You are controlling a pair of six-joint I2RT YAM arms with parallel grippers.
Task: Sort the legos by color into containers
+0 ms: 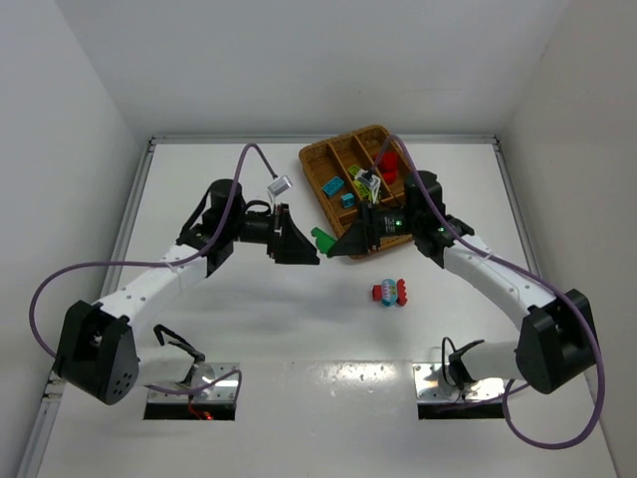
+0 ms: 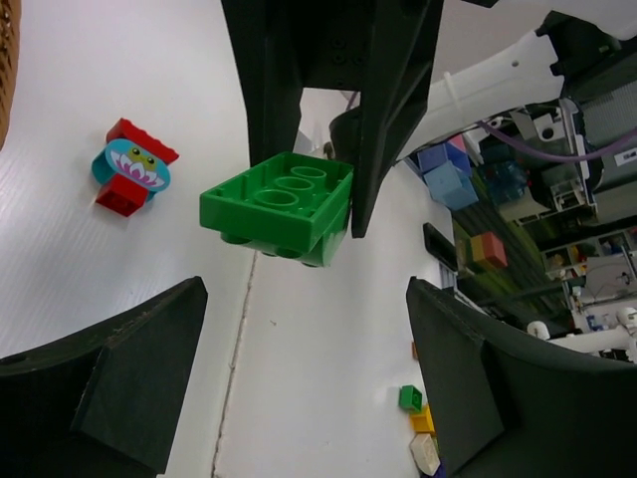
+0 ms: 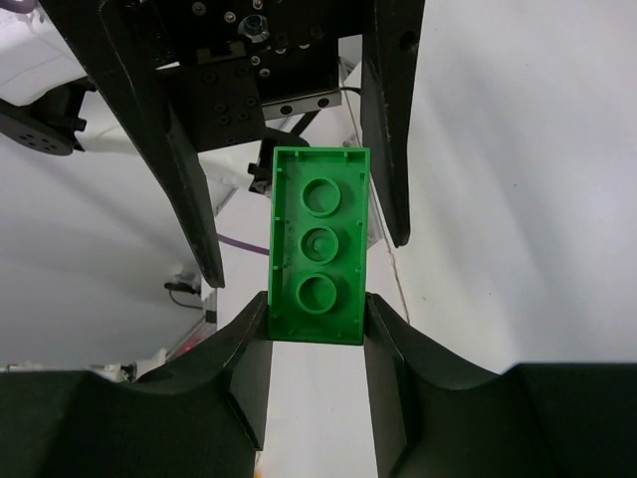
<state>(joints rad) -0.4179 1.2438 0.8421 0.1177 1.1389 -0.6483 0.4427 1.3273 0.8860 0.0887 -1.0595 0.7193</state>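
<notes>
Above the bench [image 1: 299, 329]: right gripper [image 3: 317, 311], clamped on one end of a green lego brick [image 3: 318, 234]. Left gripper [image 2: 306, 289], fingers apart, facing the brick without touching it. Red-and-cyan lego clump [image 1: 391, 292] on the bench nearby. Wicker tray [image 1: 309, 164] beyond, holding red and cyan bricks.

A fixed overhead camera looks down from above and behind the arm bases, far enough to take in the whole table [image 1: 299, 339]. Wrist cameras sit close behind the left gripper [image 2: 304, 294] and right gripper [image 3: 318, 314], looking out between the jaws and facing each other. All three views share one green brick [image 1: 321, 239], which the wrist views show close up from its hollow underside.
</notes>
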